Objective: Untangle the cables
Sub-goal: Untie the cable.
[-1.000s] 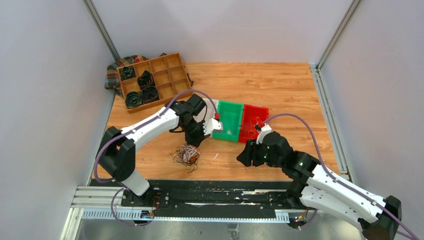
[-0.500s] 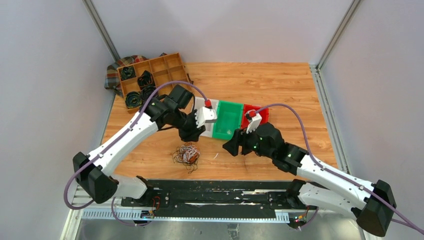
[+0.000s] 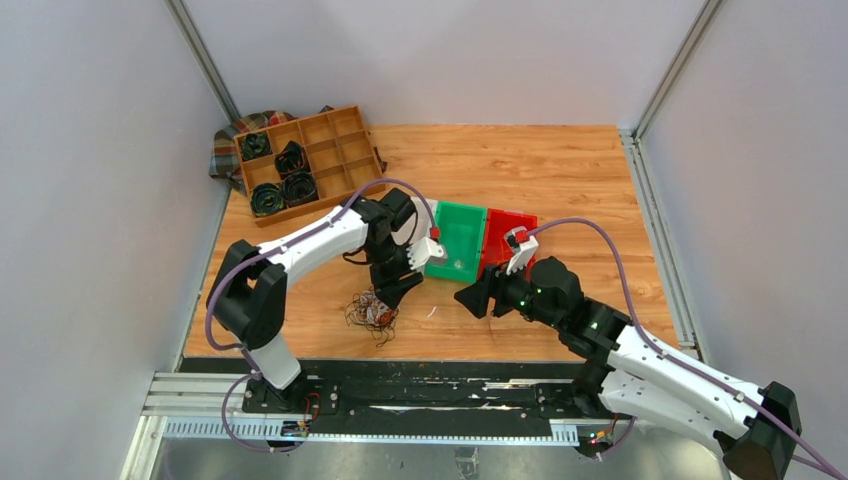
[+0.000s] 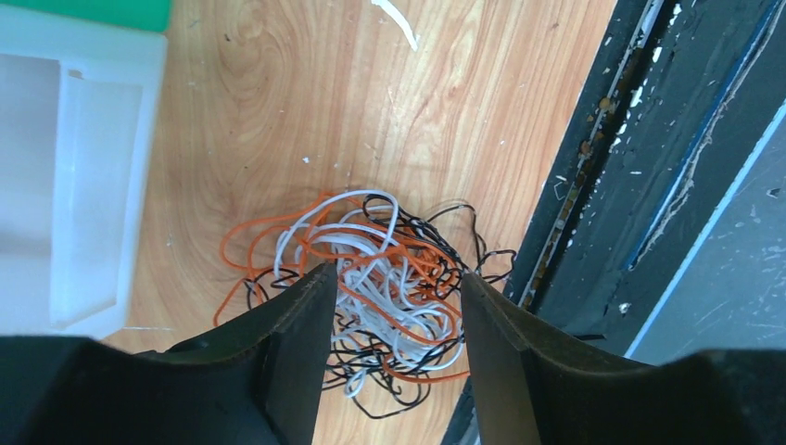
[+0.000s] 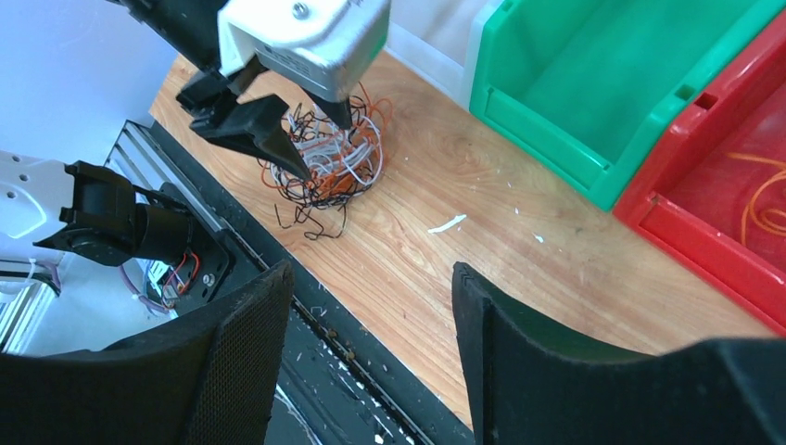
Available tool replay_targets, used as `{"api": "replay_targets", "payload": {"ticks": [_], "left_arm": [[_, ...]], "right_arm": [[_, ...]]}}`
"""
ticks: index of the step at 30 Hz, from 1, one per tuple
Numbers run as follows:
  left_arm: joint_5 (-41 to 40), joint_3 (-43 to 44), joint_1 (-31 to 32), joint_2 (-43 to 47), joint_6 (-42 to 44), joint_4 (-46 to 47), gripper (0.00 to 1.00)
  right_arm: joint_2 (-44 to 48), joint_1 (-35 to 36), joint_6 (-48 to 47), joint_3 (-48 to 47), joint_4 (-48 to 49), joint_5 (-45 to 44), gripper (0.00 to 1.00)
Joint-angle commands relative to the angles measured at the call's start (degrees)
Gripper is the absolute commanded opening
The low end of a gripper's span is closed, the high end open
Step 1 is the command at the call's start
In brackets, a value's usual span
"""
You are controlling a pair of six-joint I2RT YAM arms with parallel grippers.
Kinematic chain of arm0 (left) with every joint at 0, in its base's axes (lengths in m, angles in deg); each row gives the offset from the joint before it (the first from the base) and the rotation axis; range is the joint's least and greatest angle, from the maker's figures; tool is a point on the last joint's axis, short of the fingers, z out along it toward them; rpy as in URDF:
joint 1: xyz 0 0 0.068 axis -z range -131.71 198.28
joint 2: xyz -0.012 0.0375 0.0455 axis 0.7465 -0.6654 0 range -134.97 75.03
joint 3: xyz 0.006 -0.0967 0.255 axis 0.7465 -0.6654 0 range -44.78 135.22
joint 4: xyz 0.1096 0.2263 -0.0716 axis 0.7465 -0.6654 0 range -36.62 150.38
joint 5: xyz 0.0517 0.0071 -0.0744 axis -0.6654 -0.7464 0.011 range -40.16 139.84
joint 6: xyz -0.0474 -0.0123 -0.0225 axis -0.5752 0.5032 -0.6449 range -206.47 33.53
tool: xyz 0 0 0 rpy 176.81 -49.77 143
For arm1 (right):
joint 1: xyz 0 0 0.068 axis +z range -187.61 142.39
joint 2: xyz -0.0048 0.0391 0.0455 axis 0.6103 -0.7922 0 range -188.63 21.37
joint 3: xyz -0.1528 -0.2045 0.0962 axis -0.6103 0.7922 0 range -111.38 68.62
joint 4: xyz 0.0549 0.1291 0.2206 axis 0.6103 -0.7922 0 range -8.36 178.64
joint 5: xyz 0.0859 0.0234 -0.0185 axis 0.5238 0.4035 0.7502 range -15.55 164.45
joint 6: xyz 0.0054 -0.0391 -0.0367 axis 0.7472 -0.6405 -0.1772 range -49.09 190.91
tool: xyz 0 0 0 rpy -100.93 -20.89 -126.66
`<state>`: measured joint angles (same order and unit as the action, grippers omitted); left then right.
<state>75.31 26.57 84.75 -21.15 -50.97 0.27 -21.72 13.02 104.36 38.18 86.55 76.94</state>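
The cables point(image 3: 372, 311) lie as one tangled bunch of thin orange, white and black wires on the wooden table near its front edge. My left gripper point(image 3: 394, 291) hangs right over the bunch, open. In the left wrist view its gripper point(image 4: 394, 274) has a dark finger on each side of the cables point(image 4: 380, 243), and nothing is pinched. My right gripper point(image 3: 468, 298) stands open to the right of the bunch, apart from it. The right wrist view shows that gripper point(image 5: 371, 269) empty over bare wood, with the cables point(image 5: 326, 165) under the left gripper point(image 5: 322, 146).
A green bin point(image 3: 458, 246) and a red bin point(image 3: 500, 262) sit side by side behind the grippers; an orange wire point(image 5: 762, 206) lies in the red one. A white bin point(image 4: 83, 185) adjoins the green one. A wooden tray point(image 3: 330, 150) holds black rolls at the back left. A black rail point(image 3: 420, 385) borders the table.
The left gripper has opened over the bunch. The right gripper has moved up and back a little and opened wider.
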Motion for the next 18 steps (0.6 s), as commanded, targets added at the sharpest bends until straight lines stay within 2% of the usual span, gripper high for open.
{"api": "replay_targets", "payload": {"ticks": [1, 7, 12, 18], "left_arm": [[0.9, 1.3, -0.7, -0.9, 3.6, 0.2, 0.56], [-3.5, 0.1, -1.1, -1.0, 3.8, 2.6, 0.58], [-3.2, 1.4, -1.7, -0.4, 4.1, 2.9, 0.57], [1.0, -0.1, -1.7, -1.4, 3.7, 2.6, 0.27]], "right_arm": [[0.6, 1.0, 1.3, 1.4, -0.8, 0.3, 0.63], [0.7, 1.0, 1.3, 2.0, -0.6, 0.8, 0.60], [0.4, 1.0, 1.4, 2.0, -0.2, 1.4, 0.57], [0.7, 1.1, 1.4, 1.5, -1.3, 0.7, 0.53]]}}
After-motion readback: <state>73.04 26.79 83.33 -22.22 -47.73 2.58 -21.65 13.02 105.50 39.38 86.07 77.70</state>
